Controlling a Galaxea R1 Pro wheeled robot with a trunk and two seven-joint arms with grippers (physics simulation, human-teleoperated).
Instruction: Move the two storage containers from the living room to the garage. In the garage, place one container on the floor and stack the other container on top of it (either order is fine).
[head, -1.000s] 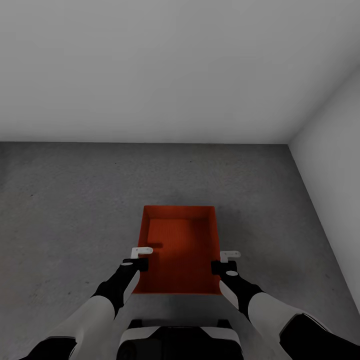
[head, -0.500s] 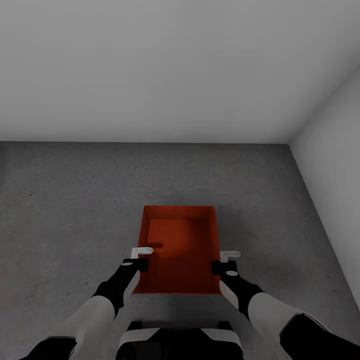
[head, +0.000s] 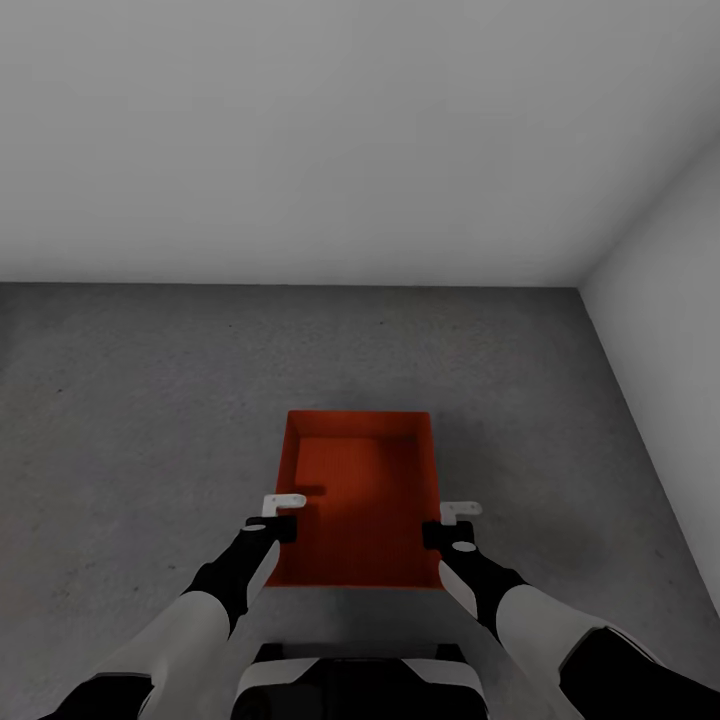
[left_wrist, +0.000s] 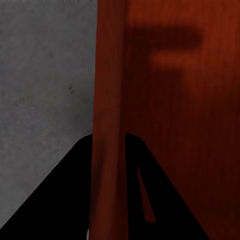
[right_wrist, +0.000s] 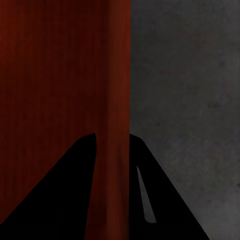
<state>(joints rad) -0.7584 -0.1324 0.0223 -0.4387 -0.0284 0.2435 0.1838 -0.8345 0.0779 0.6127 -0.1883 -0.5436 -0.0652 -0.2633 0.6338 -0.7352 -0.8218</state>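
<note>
Grey rough concrete floor (head: 130, 420) fills the lower half of the head view, meeting plain white walls (head: 350, 140) across the upper half and down the right edge.

Nearest, bottom centre of the frame: robot trunk, dark and white, with both arms reaching forward.

Left gripper (head: 283, 513), lower centre-left: its fingers straddle the left wall of the storage container (head: 365, 500), one inside and one outside. In the left wrist view the two dark fingers (left_wrist: 65, 195) sit either side of the orange-red wall (left_wrist: 107, 125), pinching it.

Right gripper (head: 452, 520), lower centre-right: same arrangement on the container's right wall. In the right wrist view the dark fingers (right_wrist: 65, 195) close against the wall (right_wrist: 117, 100) from both sides, with concrete (right_wrist: 185, 90) beyond.

Container sits in the middle of the frame, open side up, orange-red, rectangular, long axis running away from the robot. Inside is bare, with a gripper shadow on its bottom near the left wall. Whether its base rests on the concrete or hangs just above it, cannot tell.

No labels, brands or writing legible anywhere.

Farthest: room corner at upper right where the two walls join.
</note>
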